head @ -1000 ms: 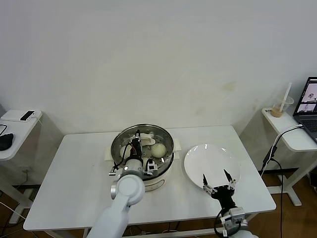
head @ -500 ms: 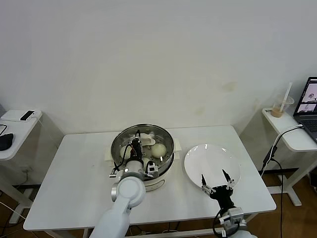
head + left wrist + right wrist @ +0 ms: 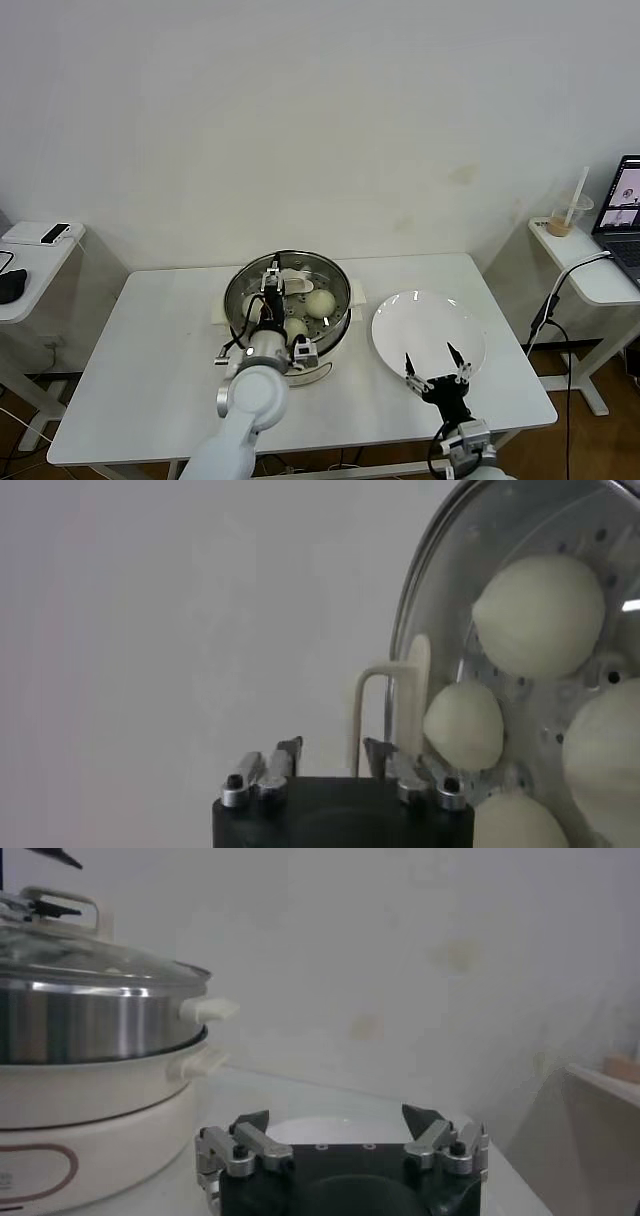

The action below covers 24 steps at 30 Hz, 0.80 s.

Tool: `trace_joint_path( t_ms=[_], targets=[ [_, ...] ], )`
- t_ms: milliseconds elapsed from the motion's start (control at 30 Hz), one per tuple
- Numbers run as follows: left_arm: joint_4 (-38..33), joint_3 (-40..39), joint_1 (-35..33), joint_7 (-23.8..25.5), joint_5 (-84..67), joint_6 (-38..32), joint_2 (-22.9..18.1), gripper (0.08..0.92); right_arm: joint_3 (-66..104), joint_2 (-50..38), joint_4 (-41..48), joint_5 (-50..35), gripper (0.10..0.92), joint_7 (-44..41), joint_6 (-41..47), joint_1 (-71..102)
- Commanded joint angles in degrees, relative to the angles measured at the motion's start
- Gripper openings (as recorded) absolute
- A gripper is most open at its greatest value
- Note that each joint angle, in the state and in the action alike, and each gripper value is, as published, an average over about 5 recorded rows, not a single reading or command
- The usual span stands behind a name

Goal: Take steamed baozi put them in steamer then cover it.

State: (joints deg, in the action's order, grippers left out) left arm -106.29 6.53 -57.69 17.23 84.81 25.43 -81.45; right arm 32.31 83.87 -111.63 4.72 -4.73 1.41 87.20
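The steamer (image 3: pixel 290 335) stands mid-table, a steel pot on a cream base. The cover (image 3: pixel 320 275) lies on it, its cream handle (image 3: pixel 293 285) on top. Several baozi (image 3: pixel 320 302) show through the glass, and also in the left wrist view (image 3: pixel 540 615). My left gripper (image 3: pixel 270 272) is open just above the handle (image 3: pixel 400 695), fingers on either side of it with gaps (image 3: pixel 330 750). My right gripper (image 3: pixel 429 355) is open and empty over the near edge of the white plate (image 3: pixel 428 320). The right wrist view shows the covered steamer (image 3: pixel 90 1023) beside it and its jaws (image 3: pixel 335 1116) wide.
The plate (image 3: pixel 330 1130) is bare, right of the steamer. A side table (image 3: pixel 35 270) with a phone and mouse stands at the left. Another (image 3: pixel 590 265) with a laptop, a cup and a hanging cable stands at the right.
My left arm has drawn back a little toward me, with the cover staying on the steamer. My right gripper has hardly moved.
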Motion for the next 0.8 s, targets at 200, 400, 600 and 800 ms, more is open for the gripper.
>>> trace_joint_path(
  t_ms=[200, 400, 600, 800],
  targets=[
    [-12.23, 0.89, -9.58, -3.96, -6.91, -1.95, 4.26, 0.802, 0.33, -0.36, -0.12, -0.24, 0.823, 0.02, -0.3, 0.76],
    [-20.84, 5.26, -16.7, -10.06, -18.11, -5.01, 7.49, 0.822, 0.52, -1.15, 0.1, -1.23, 0.823, 0.04, -0.94, 1.25],
    [-23.19, 17.5, -28.51, -21.65, -37.96, -14.24, 4.55, 0.823, 0.98, -2.92, 0.17, -3.09, 0.823, -1.51, -3.45, 2.54],
    [-17.15, 30.06, -34.6, -31.67, -79.79, -29.63, 2.56, 0.823, 0.45, -2.95, 0.87, -2.35, 0.823, -2.73, -5.45, 3.02]
  ],
)
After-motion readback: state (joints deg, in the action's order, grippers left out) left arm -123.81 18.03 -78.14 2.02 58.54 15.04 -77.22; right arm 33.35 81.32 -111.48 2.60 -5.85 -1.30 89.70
